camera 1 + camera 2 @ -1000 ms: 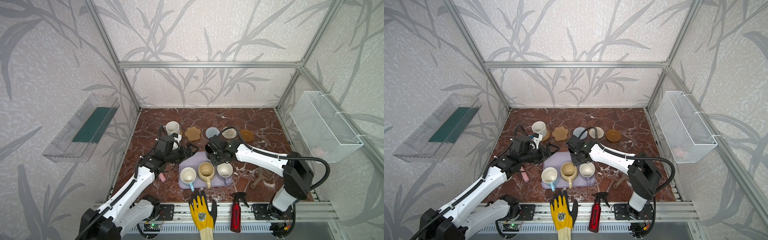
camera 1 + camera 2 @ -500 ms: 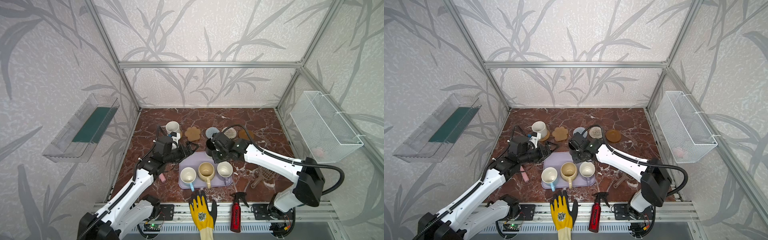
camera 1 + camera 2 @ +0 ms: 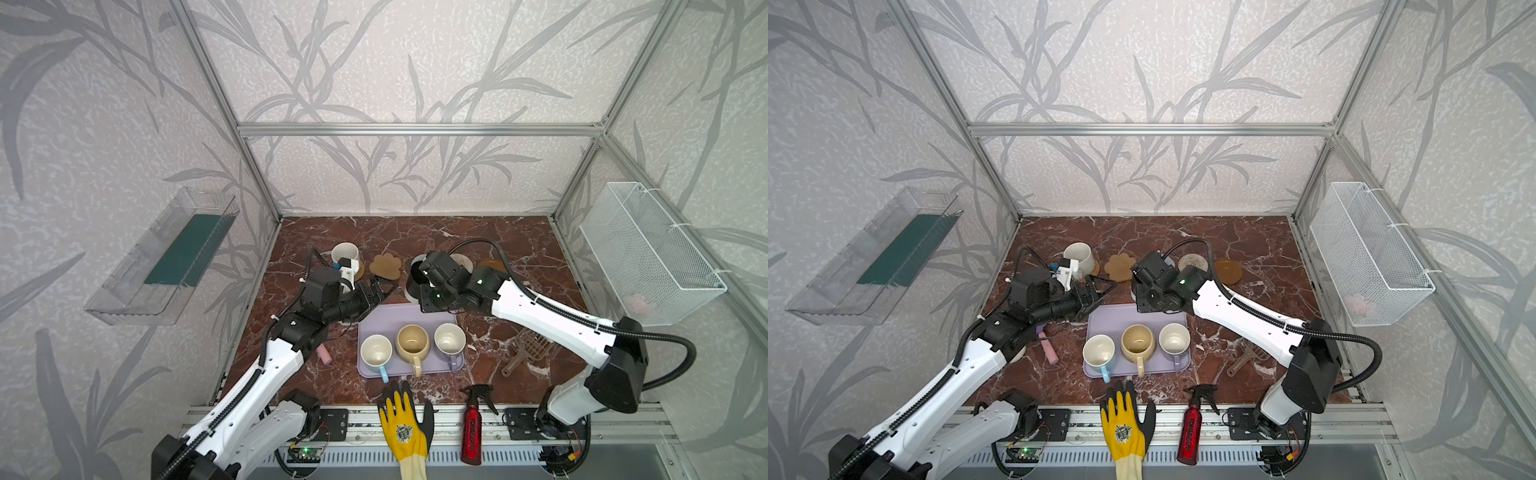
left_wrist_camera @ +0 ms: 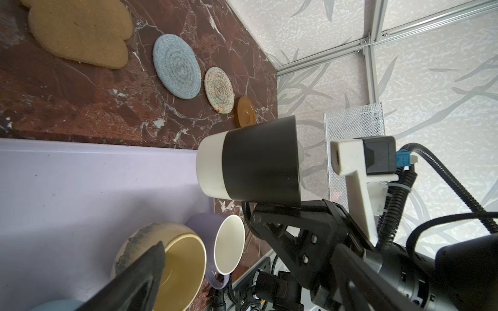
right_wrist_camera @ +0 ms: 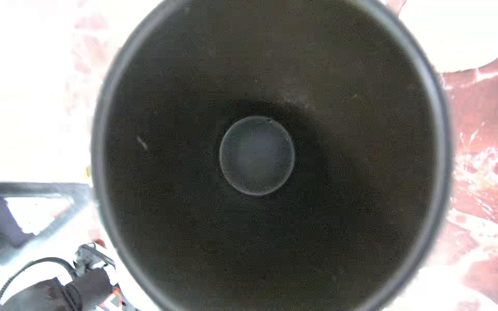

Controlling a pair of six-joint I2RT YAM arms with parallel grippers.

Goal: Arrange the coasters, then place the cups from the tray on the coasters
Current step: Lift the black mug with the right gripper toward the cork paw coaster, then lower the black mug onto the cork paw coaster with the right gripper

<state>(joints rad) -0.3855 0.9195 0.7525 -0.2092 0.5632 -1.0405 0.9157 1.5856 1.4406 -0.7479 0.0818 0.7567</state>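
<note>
A black cup (image 3: 415, 277) hung upright in the clenched right gripper (image 3: 426, 286), lifted clear of the far edge of the lavender tray (image 3: 386, 322). Seen from the right wrist, its dark inside filled the view.

Just beyond those jaws, four coasters lay in a row on the red-brown marble table (image 3: 415, 232): the tan paw coaster (image 3: 386, 266), the grey-blue coaster (image 4: 176, 66), the cream spiral coaster (image 4: 218, 90) and the amber disc (image 3: 1227, 271). To the left of the row, a white speckled cup (image 3: 345, 253) stood on the orange rattan coaster (image 3: 1096, 266). Leaf-patterned walls in an aluminium frame closed in the table.

The right arm stretched low from the near right corner to the middle. The left arm reached forward from the near left, and the left gripper (image 3: 1100, 291) lay level, its jaws spread wide and empty, pointing toward the black cup.

Nearer than both sets of jaws, the tray held a row of three cups: the light blue cup (image 3: 376, 351), the beige-yellow cup (image 3: 412, 341) and the lavender cup (image 3: 449, 338). A wire basket (image 3: 648, 253) on the right wall held something pale pink, too blurred to name.
</note>
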